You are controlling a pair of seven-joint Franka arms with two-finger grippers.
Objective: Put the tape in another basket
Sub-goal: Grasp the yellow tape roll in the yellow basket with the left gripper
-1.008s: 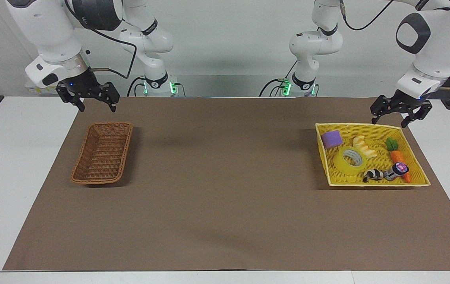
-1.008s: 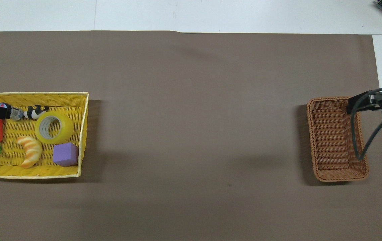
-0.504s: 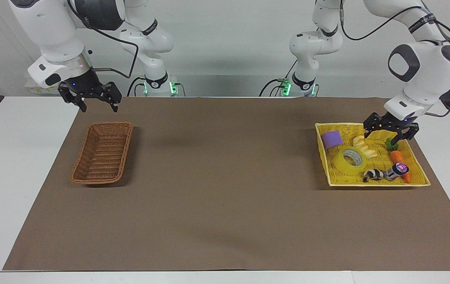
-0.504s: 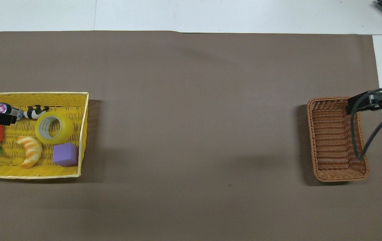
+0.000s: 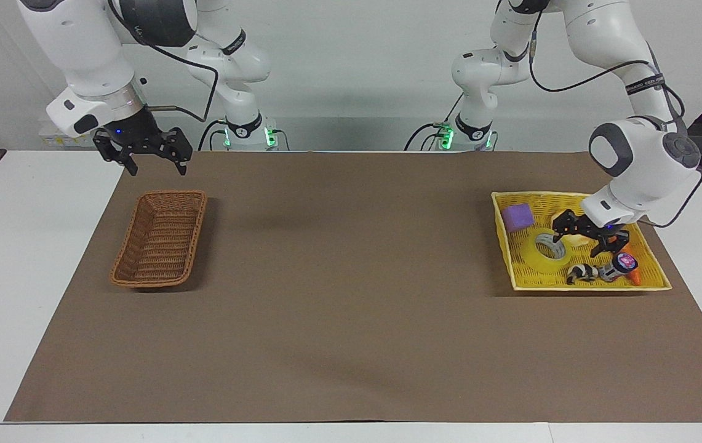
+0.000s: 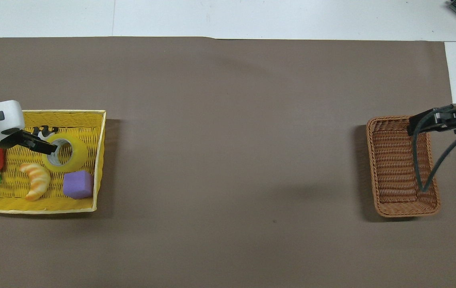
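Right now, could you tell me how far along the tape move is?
Nothing is moved yet: the tape lies in the yellow tray basket. In hand: the open left gripper hangs over it. Left: grasp, carry to the brown wicker basket. The right gripper waits, open.

1. No text, label, brand or number can be read anywhere in either view.
2. Markings on the arms' black wrist bands are too small to make out.

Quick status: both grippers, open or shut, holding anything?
Left gripper: open, empty, low over the tape in the yellow tray.
Right gripper: open, empty, waiting above the table by the brown basket.
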